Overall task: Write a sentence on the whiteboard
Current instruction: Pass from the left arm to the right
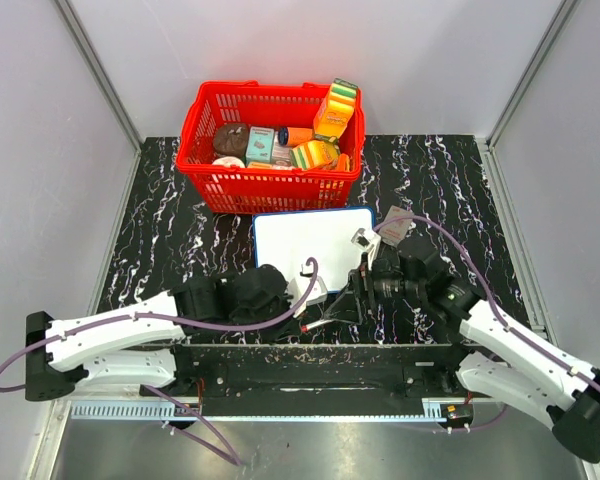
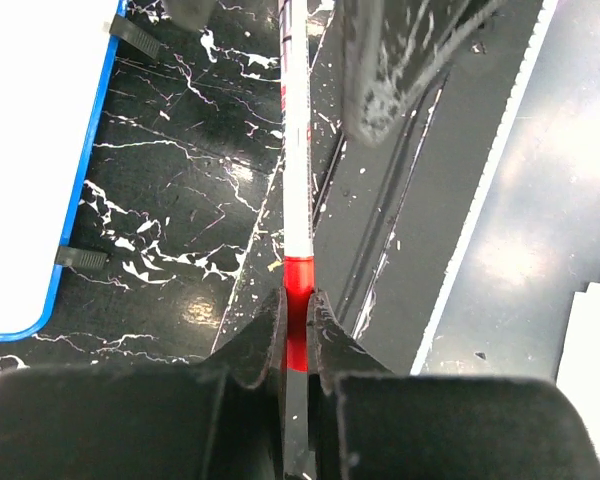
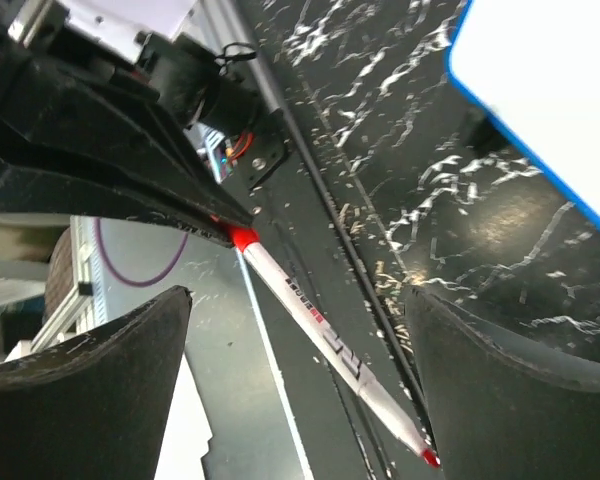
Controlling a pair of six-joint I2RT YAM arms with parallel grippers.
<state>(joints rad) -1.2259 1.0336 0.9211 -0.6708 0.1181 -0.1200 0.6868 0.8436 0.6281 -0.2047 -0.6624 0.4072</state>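
Left claw [image 2: 295, 305] pinches marker [image 2: 298, 150], perhaps by its cap

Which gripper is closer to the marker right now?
Left. The left gripper is shut on the marker at its red band; the right gripper is open, jaws wide and clear of the marker.

The blue-framed whiteboard [image 1: 313, 240] lies flat, just beside the red basket [image 1: 280, 190].
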